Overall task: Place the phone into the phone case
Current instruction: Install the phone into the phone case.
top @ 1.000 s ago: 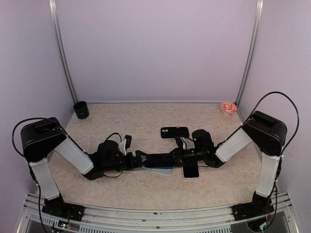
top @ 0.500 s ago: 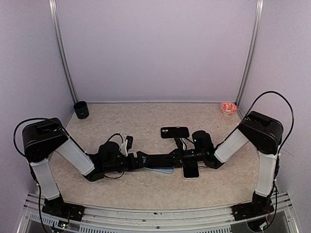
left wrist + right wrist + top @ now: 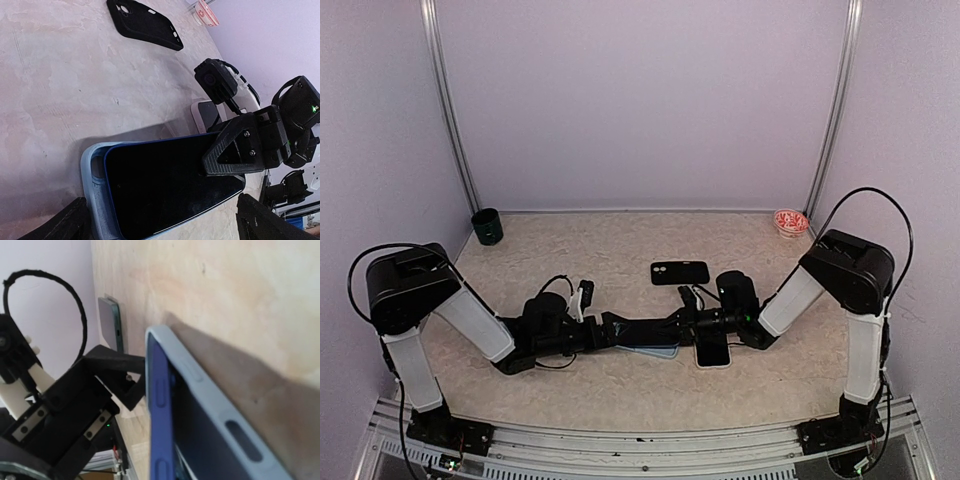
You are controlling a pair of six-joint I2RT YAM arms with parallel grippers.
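The blue phone (image 3: 165,190) lies screen-up in the pale blue phone case (image 3: 92,167) at the middle of the bench (image 3: 570,250), 1 long edge seemingly proud of the rim. It is stiff, slick glass in a soft rim, so press near its edges rather than pinch. The right claw (image 3: 220,159) is closed on the phone's right end. The left claw (image 3: 612,328) gapes wide at the case's left end.
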